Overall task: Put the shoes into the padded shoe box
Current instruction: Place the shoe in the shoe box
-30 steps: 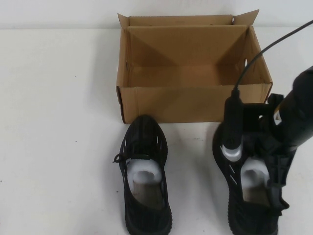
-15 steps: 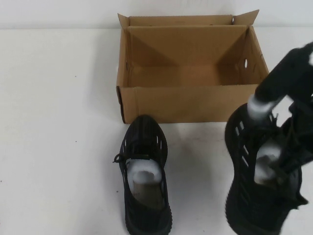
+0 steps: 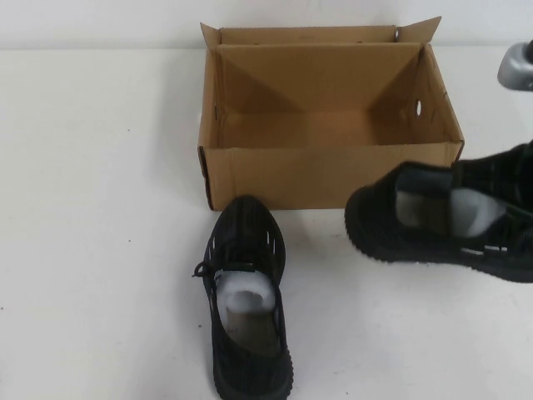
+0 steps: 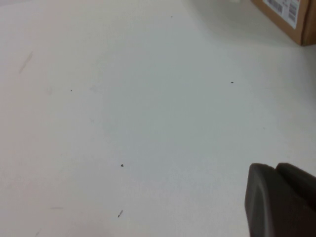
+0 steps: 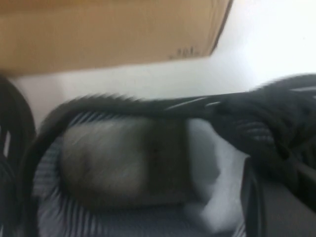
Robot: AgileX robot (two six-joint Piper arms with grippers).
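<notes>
The padded shoe box [image 3: 329,171] stands open at the back middle of the table, its inside empty. One black sneaker [image 3: 246,300] with white stuffing rests on the table in front of the box's left part, toe toward the box. The other black sneaker [image 3: 441,221] hangs in the air, turned sideways with its toe to the right, in front of the box's right corner. My right gripper [image 3: 502,187] is shut on its collar; the right wrist view shows its opening [image 5: 128,158] and the box wall [image 5: 108,29]. My left gripper [image 4: 282,200] is out of the high view, over bare table, fingers together.
White table [image 3: 100,208] spreads to the left of the box and shoes. A box corner with a label [image 4: 291,17] shows in the left wrist view. Part of the right arm [image 3: 516,67] is at the right edge, beside the box.
My right gripper has lifted the right sneaker off the table and swung it from toe-forward to sideways, up toward the box's front right corner. The left sneaker and box have not moved.
</notes>
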